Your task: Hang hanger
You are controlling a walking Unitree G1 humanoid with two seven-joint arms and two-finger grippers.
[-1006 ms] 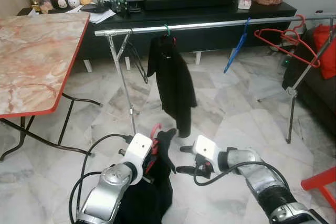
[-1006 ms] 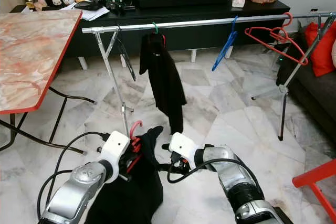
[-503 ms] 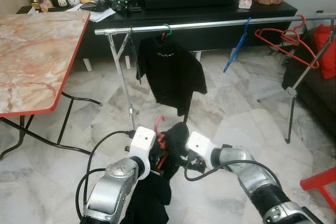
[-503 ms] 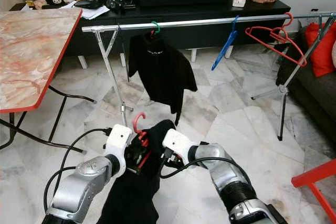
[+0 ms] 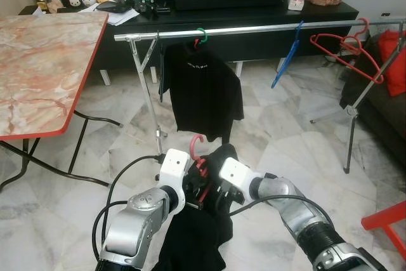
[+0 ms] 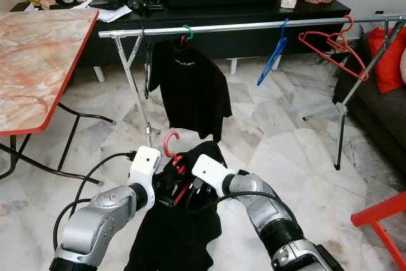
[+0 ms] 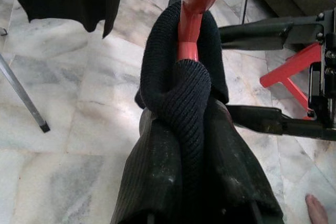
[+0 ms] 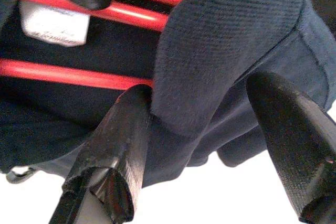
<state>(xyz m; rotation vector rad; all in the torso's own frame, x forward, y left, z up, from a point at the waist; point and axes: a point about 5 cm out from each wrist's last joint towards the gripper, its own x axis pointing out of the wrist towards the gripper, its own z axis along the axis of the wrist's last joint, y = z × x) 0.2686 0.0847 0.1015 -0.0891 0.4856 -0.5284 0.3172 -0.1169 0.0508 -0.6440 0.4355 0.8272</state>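
Since a second ago both grippers have drawn together and lifted the red hanger with its dark garment slightly higher, below the silver rail. It should handle light: a stiff plastic frame under soft, floppy knit that could slip, so the neck below the hook looks the surest hold. The left gripper has its jaws pinching that neck through the cloth; the right gripper has its jaws spread around a fold. Beyond hang a black shirt and a blue hanger; a marble table stands left
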